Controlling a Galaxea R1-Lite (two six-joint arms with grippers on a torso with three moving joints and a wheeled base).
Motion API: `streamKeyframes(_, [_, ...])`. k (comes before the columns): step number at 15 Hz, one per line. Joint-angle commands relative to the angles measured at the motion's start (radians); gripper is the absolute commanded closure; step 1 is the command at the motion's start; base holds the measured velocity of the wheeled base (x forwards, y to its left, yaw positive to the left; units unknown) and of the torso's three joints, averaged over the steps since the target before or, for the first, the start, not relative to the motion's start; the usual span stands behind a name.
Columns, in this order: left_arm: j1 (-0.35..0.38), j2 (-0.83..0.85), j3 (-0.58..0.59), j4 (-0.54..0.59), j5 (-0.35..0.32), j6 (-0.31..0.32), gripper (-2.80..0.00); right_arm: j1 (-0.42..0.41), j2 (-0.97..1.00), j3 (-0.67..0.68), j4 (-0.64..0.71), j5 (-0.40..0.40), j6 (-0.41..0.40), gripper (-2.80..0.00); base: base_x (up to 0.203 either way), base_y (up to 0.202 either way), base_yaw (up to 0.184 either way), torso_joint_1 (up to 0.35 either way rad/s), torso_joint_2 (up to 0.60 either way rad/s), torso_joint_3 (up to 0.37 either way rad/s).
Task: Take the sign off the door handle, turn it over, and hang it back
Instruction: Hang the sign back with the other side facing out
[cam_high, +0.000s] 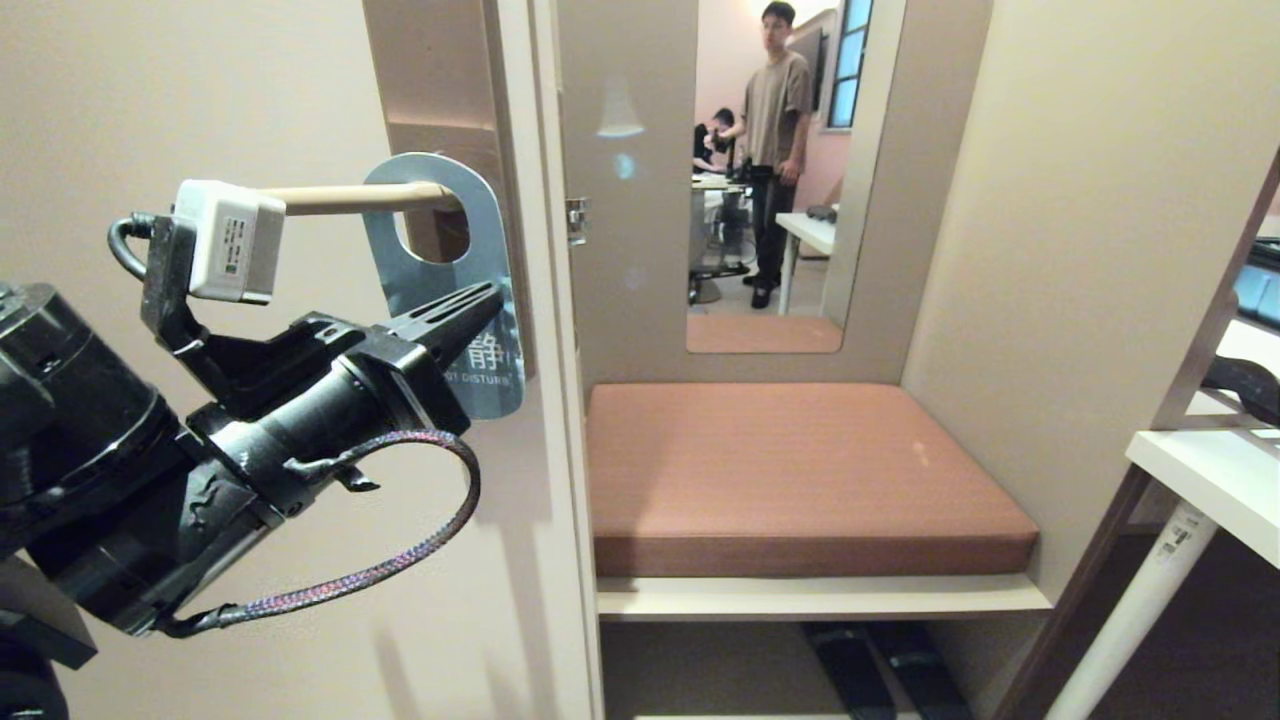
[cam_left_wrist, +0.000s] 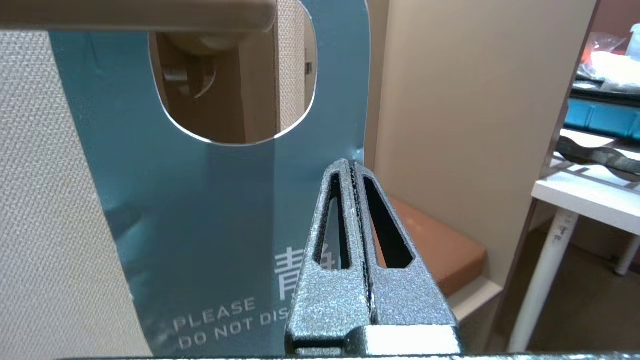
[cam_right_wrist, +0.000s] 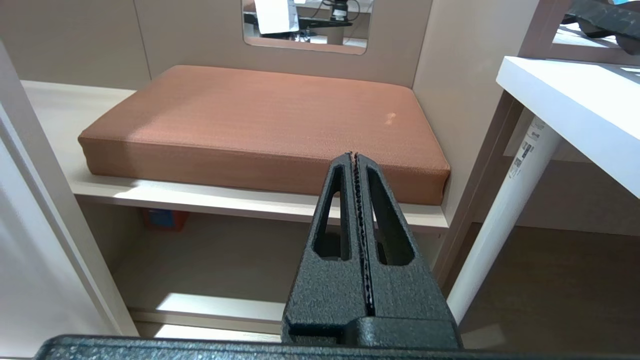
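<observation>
I see the slate-blue flat card sign (cam_high: 450, 290) hanging by its oval hole on the slim cream lever door handle (cam_high: 360, 197), "DO NOT DISTURB" face outward; my left gripper (cam_high: 490, 295) sits at the card's edge nearest the door frame, below the hole, its fingers pressed together with nothing between them. The right gripper (cam_right_wrist: 355, 155) is likewise pressed together and empty, parked over the terracotta bench cushion (cam_right_wrist: 260, 115). I judge the card light, thin, slick and easily creased; I'd pinch the broad lower body near that free edge, then slide the hole off the lever's free end.
</observation>
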Motion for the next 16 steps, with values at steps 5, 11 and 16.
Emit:
streamKeyframes(5, [0.004, 0.027, 0.002, -0.056, 0.003, 0.004, 0.0, 0.0, 0.0, 0.0, 0.0, 0.001, 0.0, 0.0, 0.0, 0.0, 0.0, 0.0, 0.0, 0.0])
streamKeyframes(11, [0.006, 0.018, 0.017, -0.057, 0.006, 0.007, 0.0, 0.001, 0.0, 0.0, 0.0, 0.001, 0.0, 0.0, 0.0, 0.0, 0.0, 0.0, 0.0, 0.0])
streamKeyframes(16, [0.006, -0.052, 0.11, -0.057, 0.003, 0.04, 0.0, 0.001, 0.0, 0.0, 0.0, 0.001, -0.002, 0.0, 0.0, 0.0, 0.0, 0.0, 0.0, 0.0])
